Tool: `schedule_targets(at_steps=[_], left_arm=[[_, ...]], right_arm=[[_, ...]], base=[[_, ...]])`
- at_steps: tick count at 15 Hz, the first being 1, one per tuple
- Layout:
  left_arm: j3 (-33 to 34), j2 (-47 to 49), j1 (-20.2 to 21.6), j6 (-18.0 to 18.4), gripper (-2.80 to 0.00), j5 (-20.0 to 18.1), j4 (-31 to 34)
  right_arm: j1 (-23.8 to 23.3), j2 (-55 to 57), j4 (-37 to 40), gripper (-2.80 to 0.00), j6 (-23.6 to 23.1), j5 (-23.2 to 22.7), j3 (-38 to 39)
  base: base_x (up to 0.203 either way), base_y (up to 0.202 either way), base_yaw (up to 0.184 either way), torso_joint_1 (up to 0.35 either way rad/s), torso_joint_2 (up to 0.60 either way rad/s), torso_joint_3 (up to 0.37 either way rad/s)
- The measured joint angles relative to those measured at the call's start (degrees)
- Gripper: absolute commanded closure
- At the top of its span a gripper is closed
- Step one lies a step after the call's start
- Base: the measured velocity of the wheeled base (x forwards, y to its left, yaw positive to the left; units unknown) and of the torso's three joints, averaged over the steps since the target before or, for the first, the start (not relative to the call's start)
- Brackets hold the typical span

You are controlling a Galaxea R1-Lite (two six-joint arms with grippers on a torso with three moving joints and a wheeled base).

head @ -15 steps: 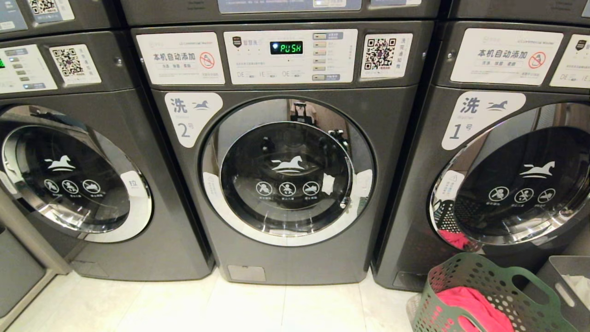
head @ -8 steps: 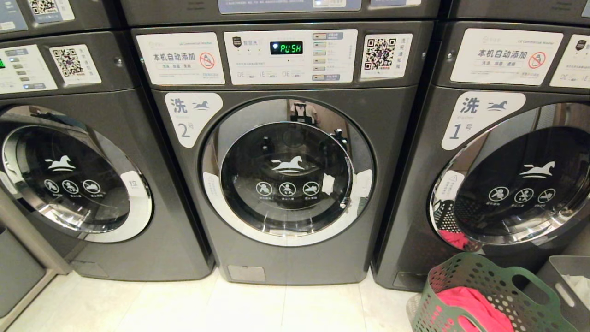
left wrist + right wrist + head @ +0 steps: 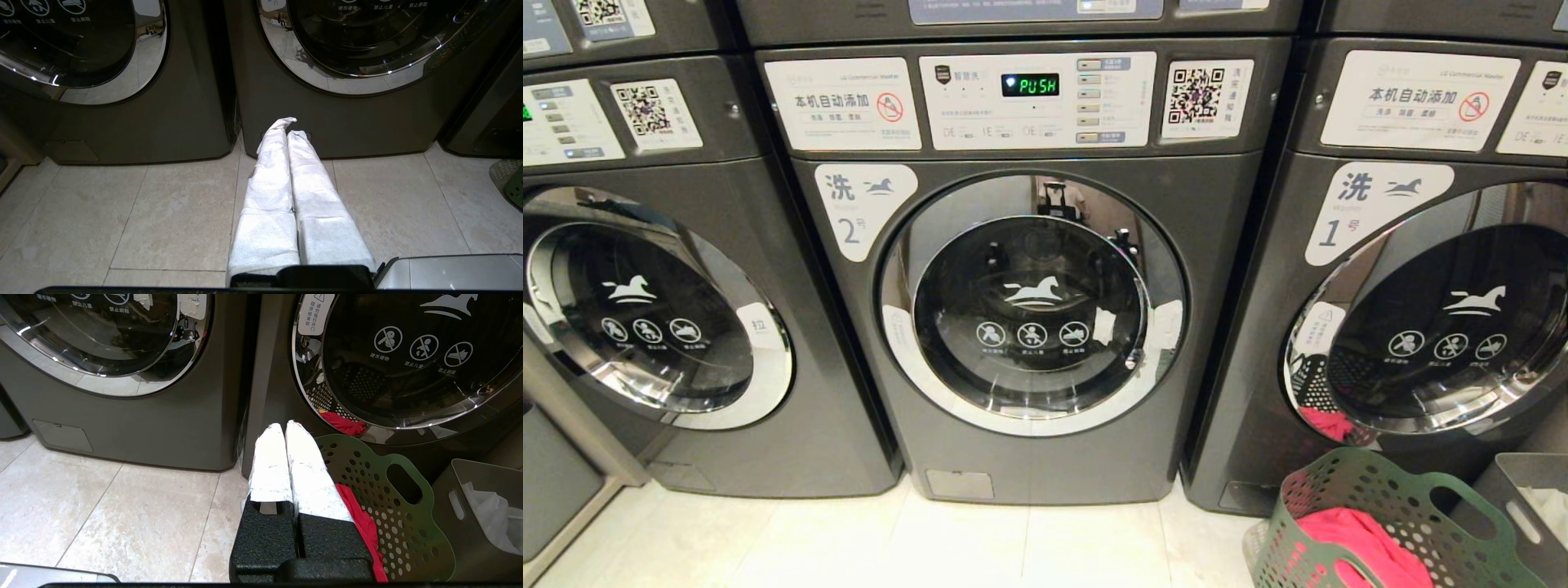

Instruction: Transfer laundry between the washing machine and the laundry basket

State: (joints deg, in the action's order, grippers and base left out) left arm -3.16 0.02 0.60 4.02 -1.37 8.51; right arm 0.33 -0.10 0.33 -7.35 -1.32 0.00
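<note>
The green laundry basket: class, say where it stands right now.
In the head view the green laundry basket stands on the floor at the lower right, before the washer marked 1, with a grey bin to its right and red-pink cloth inside.

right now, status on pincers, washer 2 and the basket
Left pincer and right pincer shut, empty, low over floor. Washer 2 door closed. Red-pink garment in green basket. Nothing blocking.

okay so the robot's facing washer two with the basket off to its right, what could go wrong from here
The washing machine door is closed, so nothing moves until it's opened. The similar washer labelled 1 stands directly behind the laundry basket, so it could be mistaken for the target. Red-pink laundry sits low in the basket beside a grey bin, which a reach might bump.
</note>
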Motion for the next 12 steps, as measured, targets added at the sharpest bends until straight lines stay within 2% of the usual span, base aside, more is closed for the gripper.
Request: schedule_targets(at_steps=[12], left_arm=[[0.0,0.0,0.0,0.0,0.00,0.0,0.0]], right_arm=[[0.0,0.0,0.0,0.00,1.8,0.4,0.0]], base=[[0.000,0.000,0.000,0.000,0.00,0.000]])
